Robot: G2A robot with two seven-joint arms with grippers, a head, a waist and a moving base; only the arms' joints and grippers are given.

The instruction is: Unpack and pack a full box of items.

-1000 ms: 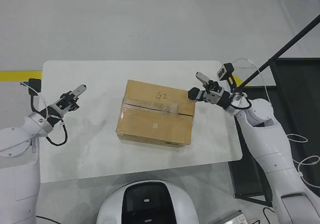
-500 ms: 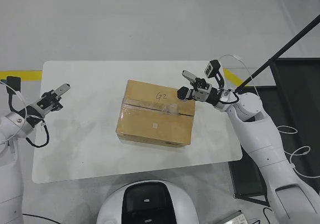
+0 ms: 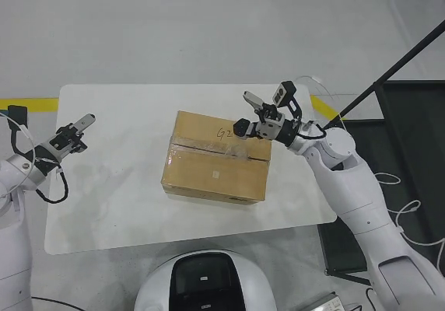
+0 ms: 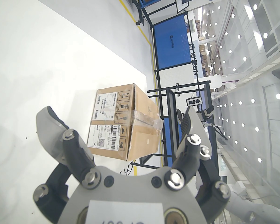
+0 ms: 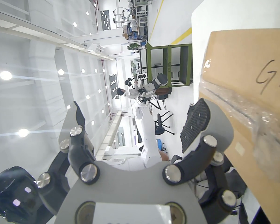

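Observation:
A closed cardboard box (image 3: 216, 157), its top seam sealed with clear tape, sits in the middle of the white table (image 3: 113, 202). My right gripper (image 3: 244, 113) hangs open at the box's back right corner, with one finger over the top edge by the handwritten mark. In the right wrist view the box (image 5: 252, 71) and its crinkled tape lie just beside that gripper (image 5: 137, 117), which holds nothing. My left gripper (image 3: 78, 128) is open at the table's left edge, far from the box. It (image 4: 117, 120) faces the box's labelled side (image 4: 144, 141).
A black metal rack (image 3: 409, 101) stands right next to the table's right edge, behind my right arm. A yellow floor line (image 3: 5, 103) runs past the table's far left corner. Bare tabletop lies all around the box.
My right gripper has moved left, from beside the box to over its back right corner. The left arm drew back to the table's left edge, then held still.

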